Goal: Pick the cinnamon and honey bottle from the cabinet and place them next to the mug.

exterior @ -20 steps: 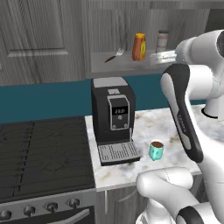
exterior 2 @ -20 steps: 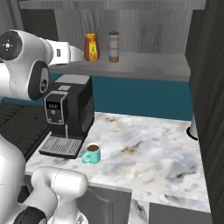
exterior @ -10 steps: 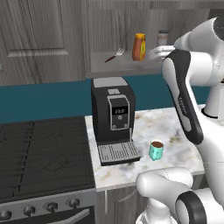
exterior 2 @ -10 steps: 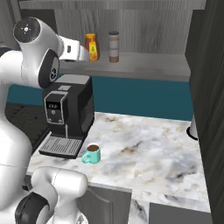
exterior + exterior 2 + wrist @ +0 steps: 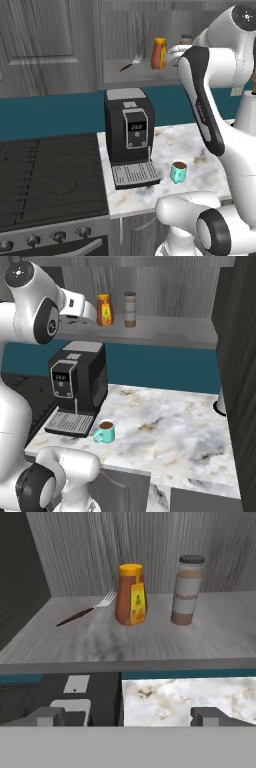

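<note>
On the open shelf of the grey cabinet (image 5: 45, 45) the orange honey bottle (image 5: 131, 594) with its yellow cap stands left of the grey-capped cinnamon (image 5: 187, 589), both upright. My gripper (image 5: 128, 716) is open and wide, level with the shelf's front edge, a short way in front of the two and holding nothing. From the right base view the hand (image 5: 82, 307) sits just left of the honey bottle (image 5: 104, 310) and cinnamon (image 5: 130, 309). The arm partly hides the cinnamon (image 5: 186, 38) in the left base view. The teal mug (image 5: 105, 431) of dark liquid stands on the marble counter (image 5: 170, 426) below.
A fork (image 5: 87, 609) lies on the shelf left of the honey bottle. A black coffee machine (image 5: 127, 135) stands on the counter beside the mug, under the shelf. A stove (image 5: 50, 175) is to the left. A dark tall wall (image 5: 240, 356) bounds the counter's right end.
The arm has swung up and round, bringing the hand a little nearer to the honey bottle at the shelf. The jaws stay open. Bottle, shaker and mug have not moved.
</note>
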You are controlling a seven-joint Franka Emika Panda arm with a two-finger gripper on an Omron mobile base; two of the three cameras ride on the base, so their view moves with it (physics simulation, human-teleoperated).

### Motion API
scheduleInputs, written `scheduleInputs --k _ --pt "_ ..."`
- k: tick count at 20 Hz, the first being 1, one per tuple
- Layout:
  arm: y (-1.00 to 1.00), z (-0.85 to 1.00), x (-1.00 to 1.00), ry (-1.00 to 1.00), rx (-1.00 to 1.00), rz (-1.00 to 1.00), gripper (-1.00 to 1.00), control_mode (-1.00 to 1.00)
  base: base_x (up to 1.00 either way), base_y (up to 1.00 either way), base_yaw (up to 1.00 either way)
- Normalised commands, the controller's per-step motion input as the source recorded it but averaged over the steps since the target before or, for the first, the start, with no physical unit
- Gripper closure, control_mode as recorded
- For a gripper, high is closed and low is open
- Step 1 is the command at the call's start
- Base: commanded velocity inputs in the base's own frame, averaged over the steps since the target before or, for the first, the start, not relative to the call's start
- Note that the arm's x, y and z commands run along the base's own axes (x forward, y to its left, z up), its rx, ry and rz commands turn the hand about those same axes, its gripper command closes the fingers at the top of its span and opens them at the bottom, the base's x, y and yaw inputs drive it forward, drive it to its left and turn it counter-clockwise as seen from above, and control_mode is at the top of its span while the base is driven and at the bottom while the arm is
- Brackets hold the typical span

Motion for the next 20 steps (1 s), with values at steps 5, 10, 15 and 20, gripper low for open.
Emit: scheduleInputs --k 5,10,15,20 --pt "0.06 -0.13 0.24 -0.12 -0.01 -0.08 -1.00 -1.00 0.00 0.00 0.00" --pt "0.01 0.00 0.40 0.00 0.00 -0.10 -1.00 -1.00 0.00 0.00 0.00" --pt "0.00 0.14 0.50 0.06 0.00 -0.09 -1.00 -1.00 0.00 0.00 0.00" --pt "0.00 0.06 0.20 0.01 0.00 -0.01 -1.00 -1.00 0.00 0.00 0.00"
